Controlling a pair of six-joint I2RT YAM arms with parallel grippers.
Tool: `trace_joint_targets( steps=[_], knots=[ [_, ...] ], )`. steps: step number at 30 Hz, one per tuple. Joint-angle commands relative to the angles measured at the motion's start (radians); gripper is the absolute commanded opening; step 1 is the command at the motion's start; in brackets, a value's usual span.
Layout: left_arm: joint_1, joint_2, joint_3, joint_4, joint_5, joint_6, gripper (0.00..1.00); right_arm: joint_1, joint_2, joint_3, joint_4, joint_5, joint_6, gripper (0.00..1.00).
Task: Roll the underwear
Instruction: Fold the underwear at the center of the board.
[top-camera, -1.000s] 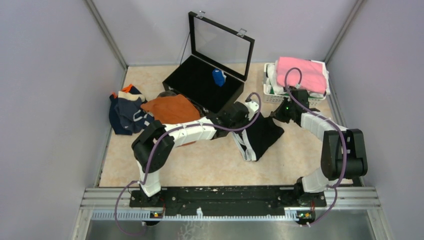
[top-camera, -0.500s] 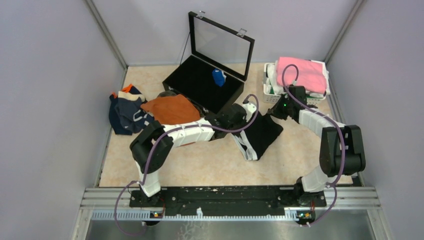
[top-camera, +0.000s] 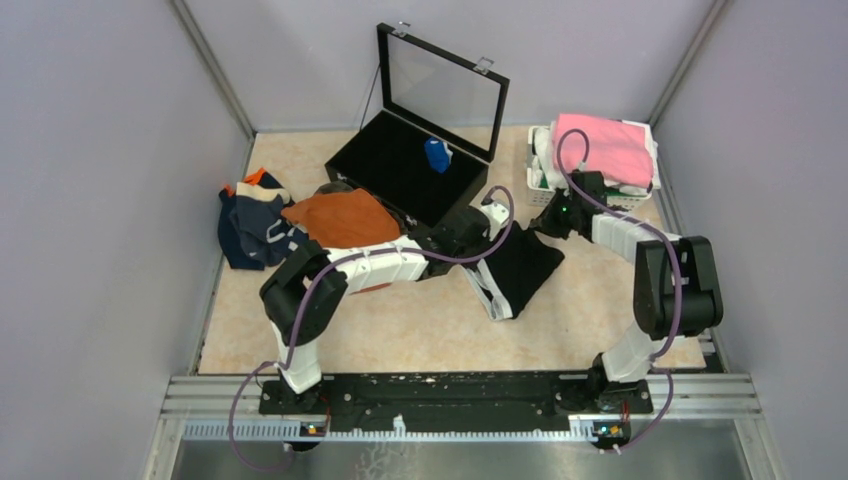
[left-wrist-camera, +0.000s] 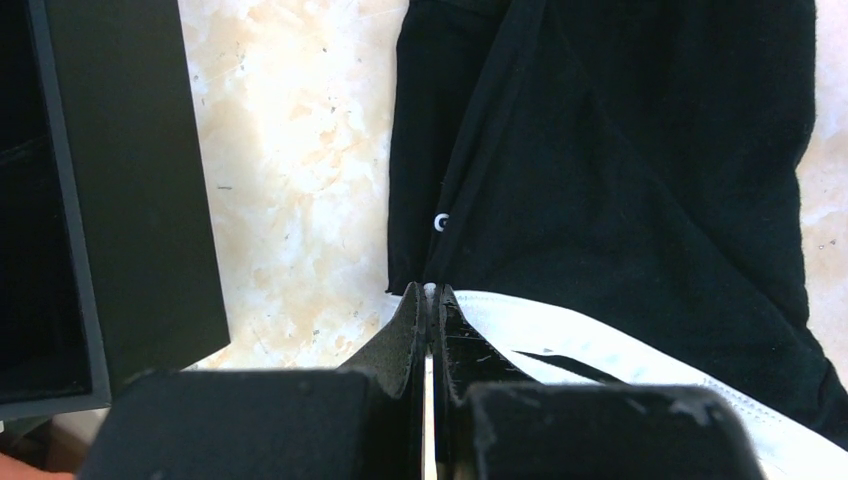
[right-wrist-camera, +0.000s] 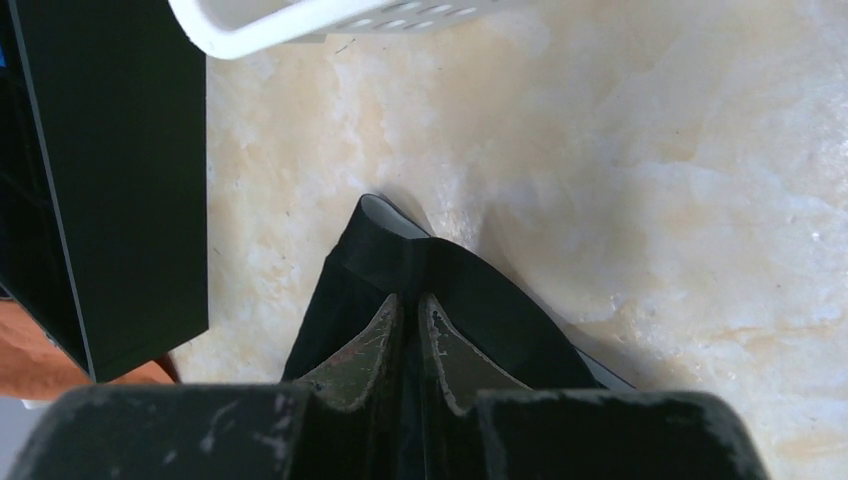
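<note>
Both arms are creeping back-left versus a second ago, dragging the black underwear on the table between box and basket. Wrist cams are showing what the top view hides: left gripper is pinching its edge, jaws closed tight, and right gripper is opening slightly around its edge. Both arms are reaching low, forearms angling inward.

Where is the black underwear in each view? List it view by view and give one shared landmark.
Top external: black underwear lies just right of centre.
Left wrist: black underwear fills the upper right, its white waistband at the lower right.
Right wrist: black underwear sits lower centre, one corner pointing up.
Shared landmark: the black box, up-left of the cloth from above, runs along the left edge in both wrist views.
</note>
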Motion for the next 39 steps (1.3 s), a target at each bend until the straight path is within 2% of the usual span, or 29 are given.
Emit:
trace_joint_targets(
  steps=[1, 7, 13, 15, 17, 25, 31, 39],
  knots=[
    [0.007, 0.017, -0.011, 0.000, -0.020, -0.008, 0.00, 0.001, 0.032, 0.051, 0.069, -0.022, 0.000, 0.11],
    [0.007, 0.042, -0.008, -0.019, -0.033, -0.024, 0.03, 0.001, 0.028, 0.065, 0.064, -0.041, -0.008, 0.27],
    [0.007, 0.048, -0.009, -0.029, -0.103, -0.048, 0.18, 0.001, -0.048, 0.049, 0.050, -0.008, -0.031, 0.39],
    [0.007, 0.051, -0.004, -0.031, -0.120, -0.054, 0.29, 0.001, -0.079, 0.038, 0.044, 0.006, -0.040, 0.42],
    [0.007, 0.059, 0.006, -0.037, -0.127, -0.055, 0.37, 0.002, -0.107, 0.025, 0.035, 0.015, -0.047, 0.43],
    [0.010, 0.039, -0.002, -0.035, -0.151, -0.070, 0.55, 0.001, -0.262, -0.074, -0.026, 0.069, -0.091, 0.46],
    [0.042, 0.036, -0.025, -0.007, -0.062, -0.107, 0.62, 0.001, -0.374, -0.165, -0.078, 0.079, -0.093, 0.54],
    [0.096, 0.074, -0.032, 0.050, 0.111, -0.165, 0.64, 0.001, -0.492, -0.248, -0.120, 0.069, -0.099, 0.56]
  ],
)
